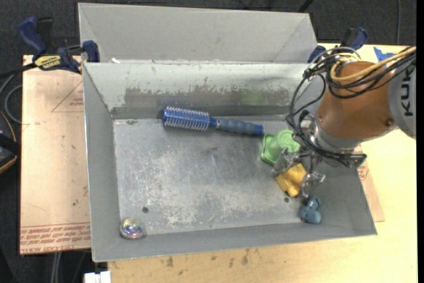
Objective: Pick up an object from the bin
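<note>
My gripper (pixel 299 172) is low at the right side of the bin, its fingers down among three small things. A yellow block-like piece (pixel 289 180) lies right under the fingers, and whether it is gripped cannot be made out. A light green soft lump (pixel 275 146) sits just up-left of the gripper. A small blue figure (pixel 310 211) lies just below it near the bin's front right corner.
A blue hairbrush (pixel 207 121) lies along the back wall of the bin. A small shiny marble-like ball (pixel 131 229) rests in the front left corner. The arm with its orange cover and cables hangs over the bin's right wall.
</note>
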`<state>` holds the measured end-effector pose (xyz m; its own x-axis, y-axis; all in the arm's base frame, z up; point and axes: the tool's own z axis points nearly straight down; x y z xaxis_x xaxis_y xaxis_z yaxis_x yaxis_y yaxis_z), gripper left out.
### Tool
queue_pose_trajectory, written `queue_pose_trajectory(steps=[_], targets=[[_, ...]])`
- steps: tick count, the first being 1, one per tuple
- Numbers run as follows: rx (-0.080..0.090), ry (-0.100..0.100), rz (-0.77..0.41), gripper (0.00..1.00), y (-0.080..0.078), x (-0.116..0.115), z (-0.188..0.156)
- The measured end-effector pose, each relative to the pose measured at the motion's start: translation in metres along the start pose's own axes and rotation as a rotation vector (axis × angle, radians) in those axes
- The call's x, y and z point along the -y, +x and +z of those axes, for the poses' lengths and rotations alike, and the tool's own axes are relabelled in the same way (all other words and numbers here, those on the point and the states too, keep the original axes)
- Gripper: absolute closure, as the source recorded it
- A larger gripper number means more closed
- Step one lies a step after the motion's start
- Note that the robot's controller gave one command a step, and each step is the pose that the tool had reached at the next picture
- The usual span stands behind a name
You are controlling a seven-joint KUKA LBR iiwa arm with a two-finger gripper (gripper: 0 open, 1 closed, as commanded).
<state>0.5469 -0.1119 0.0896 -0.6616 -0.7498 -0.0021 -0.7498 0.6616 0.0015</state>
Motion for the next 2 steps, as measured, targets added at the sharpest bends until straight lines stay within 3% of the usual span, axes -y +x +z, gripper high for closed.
queue_pose_trajectory(steps=[1, 2], targets=[[0.005, 0.010, -0.003, 1.00, 0.006, -0.008, -0.108], [0.002, 0.007, -0.349, 1.00, -0.001, 0.003, -0.178]])
